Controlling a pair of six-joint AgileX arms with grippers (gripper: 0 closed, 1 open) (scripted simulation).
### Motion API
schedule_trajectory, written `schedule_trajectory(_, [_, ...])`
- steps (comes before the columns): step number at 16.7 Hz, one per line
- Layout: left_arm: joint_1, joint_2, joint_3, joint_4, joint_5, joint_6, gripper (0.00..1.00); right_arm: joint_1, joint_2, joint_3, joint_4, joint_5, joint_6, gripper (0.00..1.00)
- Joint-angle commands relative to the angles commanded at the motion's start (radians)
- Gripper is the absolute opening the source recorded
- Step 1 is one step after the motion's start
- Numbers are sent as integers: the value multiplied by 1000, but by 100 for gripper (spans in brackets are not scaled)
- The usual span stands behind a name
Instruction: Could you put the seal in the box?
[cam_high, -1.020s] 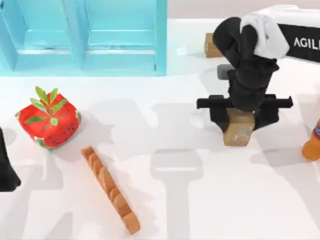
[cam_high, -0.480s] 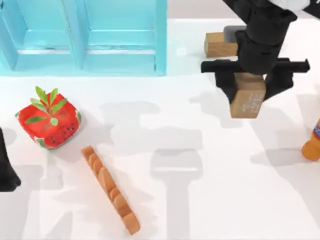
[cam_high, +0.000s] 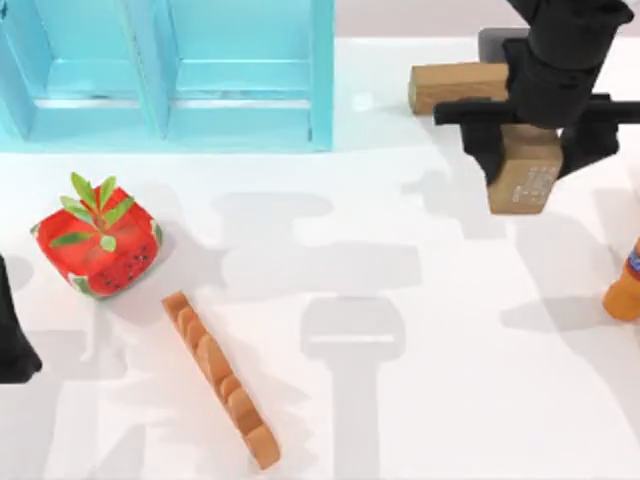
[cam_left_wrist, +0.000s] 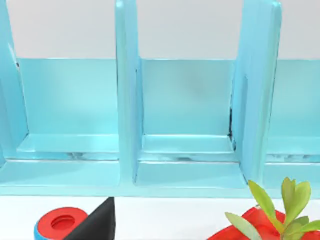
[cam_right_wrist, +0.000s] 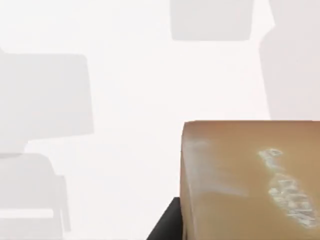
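The seal (cam_high: 524, 178), a squat tan wooden block with whitish marks on one face, hangs above the table at the back right. My right gripper (cam_high: 528, 160) is shut on it, its black fingers on either side. Close up in the right wrist view, the seal (cam_right_wrist: 250, 180) shows over the white table. The box (cam_high: 320, 80) is a turquoise compartmented case at the back left, well to the left of the seal. Its open compartments face the left wrist view, box (cam_left_wrist: 127, 100). My left arm (cam_high: 10, 340) is parked at the left edge.
A longer plain wooden bar (cam_high: 455, 85) lies just behind the held seal. A scalloped orange-brown strip (cam_high: 220, 378) lies front left of centre. A red watermelon-patterned cube with a plant (cam_high: 98, 245) sits left. An orange bottle (cam_high: 625, 285) stands at the right edge.
My right gripper has lifted the seal off the table and carried it toward the back and to the right. The wooden bar behind it has come into fuller view. The left arm is still.
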Motion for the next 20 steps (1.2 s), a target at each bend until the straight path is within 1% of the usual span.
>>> schedule_trajectory(3, [0,0,0,0,0,0,100,-155,-59,-25,17,30,-155,0])
schedule_trajectory(6, [0,0,0,0,0,0,100,-391,-134,-90,18,45,-392,0])
schedule_trajectory(9, [0,0,0,0,0,0,100,-617,-193,-159,-13,32,-621,0])
schedule_trajectory(11, [0,0,0,0,0,0,100,-721,-233,-207,-33,11,-727,0])
schedule_trajectory(14, [0,0,0,0,0,0,100,-804,-273,-259,-51,-18,-811,0])
schedule_trajectory(20, [0,0,0,0,0,0,100,-807,-273,-264,-48,-19,-817,0])
